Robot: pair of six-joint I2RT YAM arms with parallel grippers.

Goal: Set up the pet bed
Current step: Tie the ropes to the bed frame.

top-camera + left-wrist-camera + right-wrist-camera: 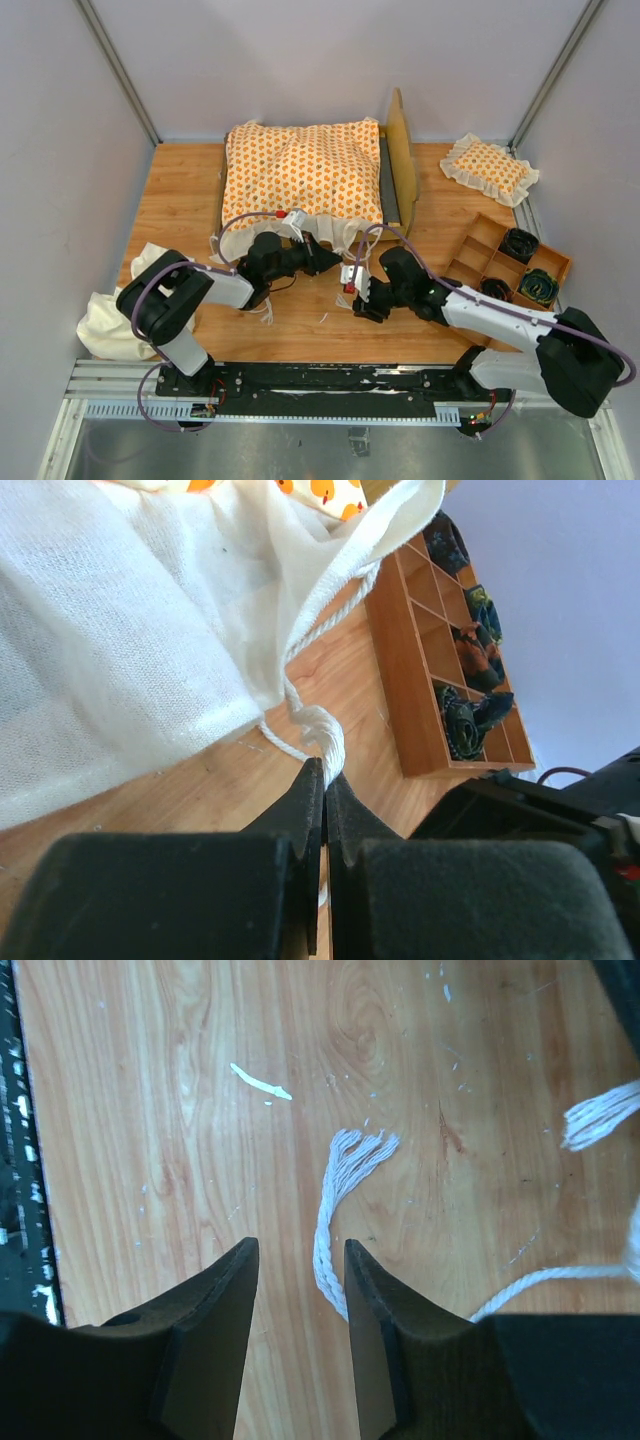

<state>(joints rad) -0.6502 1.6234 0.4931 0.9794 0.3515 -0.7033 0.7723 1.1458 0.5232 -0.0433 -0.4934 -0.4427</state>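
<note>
The pet bed's wooden frame (403,165) stands at the back of the table, headboard to the right. Its big orange-patterned cushion (300,172) lies on it, and the cream ruffle (130,650) hangs over the near side. My left gripper (328,262) is just in front of that ruffle, shut on a knotted white tie string (322,732) of the cushion. My right gripper (352,293) hovers low over the table beside it, open. A loose tie string with a frayed end (338,1200) lies on the wood between its fingertips, close to the right finger (372,1300).
A small orange-patterned ruffled pillow (490,168) lies at the back right. In front of it is a wooden divided tray (478,243) holding dark rolled items. A cream cloth (112,322) is bunched at the left edge. Another frayed string end (600,1118) lies to the left.
</note>
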